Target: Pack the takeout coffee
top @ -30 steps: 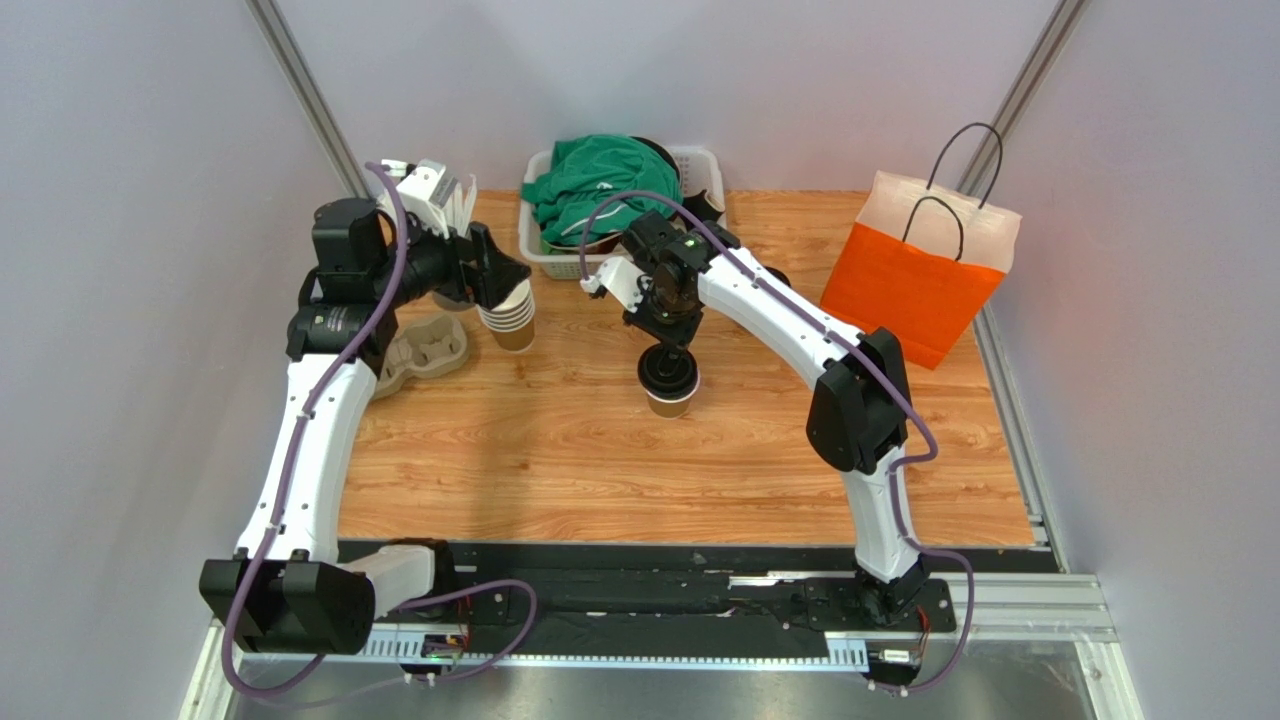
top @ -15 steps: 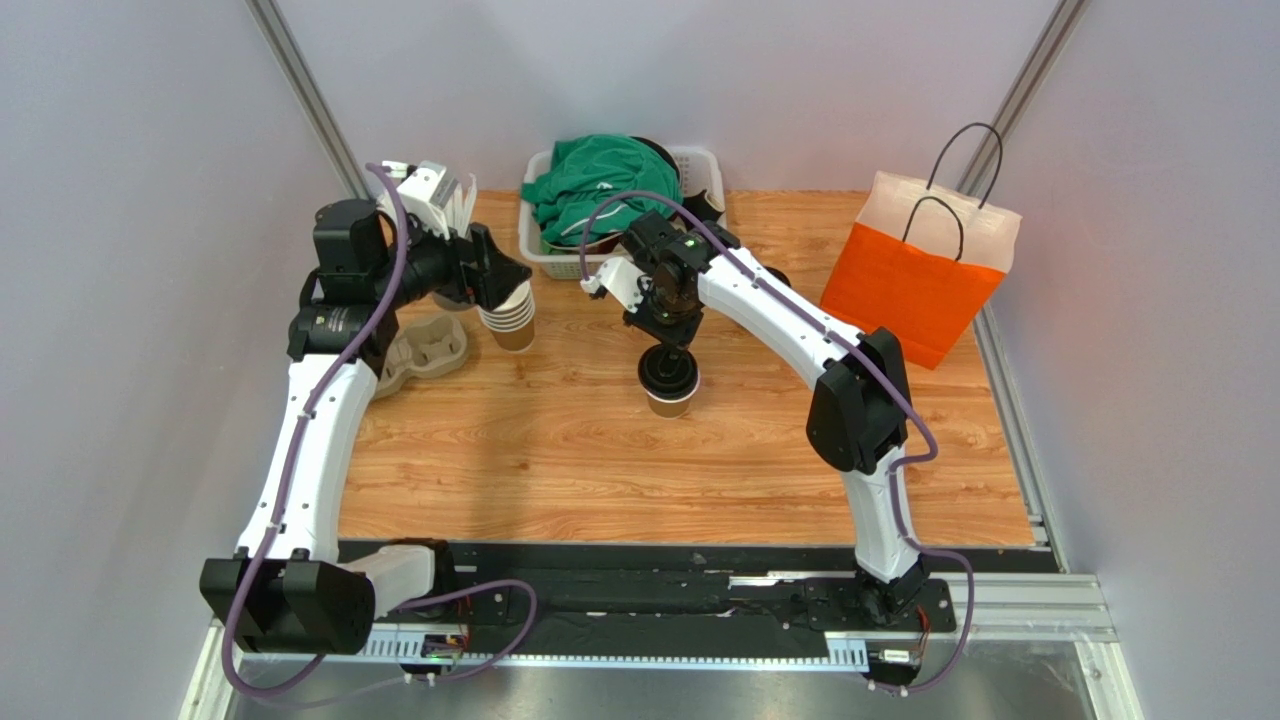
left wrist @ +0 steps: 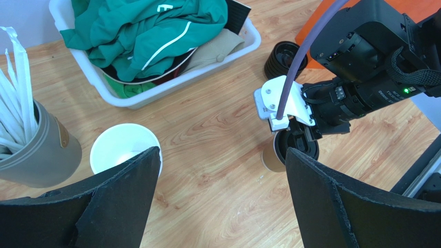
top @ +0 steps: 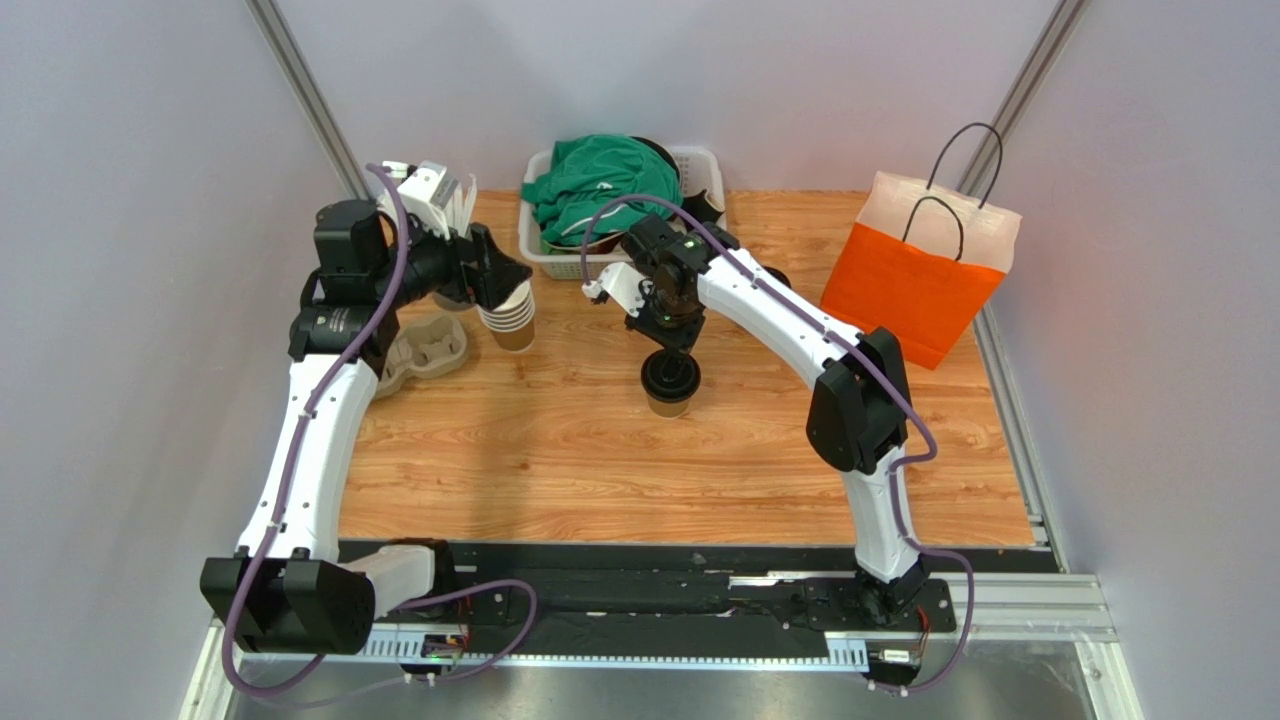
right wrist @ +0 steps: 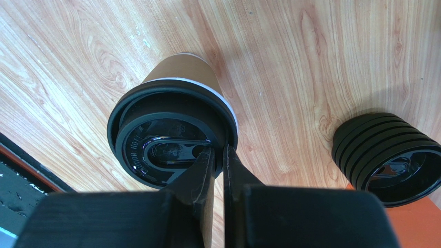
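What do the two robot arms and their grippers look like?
The left arm and right arm have white links between black joints, and a purple cable runs along each. The left gripper has two broad, flat, matte black fingers. The right gripper has narrow black fingers; behind it sit a white bracket and a small green light.

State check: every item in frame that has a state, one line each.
takeout coffee: upright, lid on
right end effector: shut on the takeout coffee's lid rim
left end effector: open, holding nothing
cup stack: upright, lidless
lid stack: stacked, loose
paper bag: upright, mouth open
basket: filled with clothes
straw holder: upright, holding straws
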Robot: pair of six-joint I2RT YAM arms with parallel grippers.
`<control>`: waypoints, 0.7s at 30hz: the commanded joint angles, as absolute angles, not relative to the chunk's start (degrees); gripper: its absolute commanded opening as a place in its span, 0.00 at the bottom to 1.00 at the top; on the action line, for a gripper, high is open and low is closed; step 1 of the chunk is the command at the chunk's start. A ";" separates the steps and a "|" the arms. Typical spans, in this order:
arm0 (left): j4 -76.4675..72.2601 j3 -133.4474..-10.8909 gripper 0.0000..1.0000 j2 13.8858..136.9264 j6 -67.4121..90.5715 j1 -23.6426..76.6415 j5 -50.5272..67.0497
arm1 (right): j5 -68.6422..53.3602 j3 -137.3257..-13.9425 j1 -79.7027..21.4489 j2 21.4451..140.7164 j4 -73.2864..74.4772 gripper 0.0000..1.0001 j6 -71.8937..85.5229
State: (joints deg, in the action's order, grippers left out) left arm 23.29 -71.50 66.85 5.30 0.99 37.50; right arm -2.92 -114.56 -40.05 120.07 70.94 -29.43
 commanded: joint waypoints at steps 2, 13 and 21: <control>20.83 -71.28 0.99 66.18 5.98 0.97 38.85 | -2.99 -114.26 -40.52 118.74 70.84 0.05 -30.06; 20.48 -71.19 0.99 66.71 6.33 0.97 39.81 | -2.72 -113.73 -40.69 117.25 68.29 0.23 -29.53; 20.92 -71.72 0.99 67.41 6.50 0.97 40.69 | -2.81 -114.70 -40.61 111.10 67.85 0.38 -29.53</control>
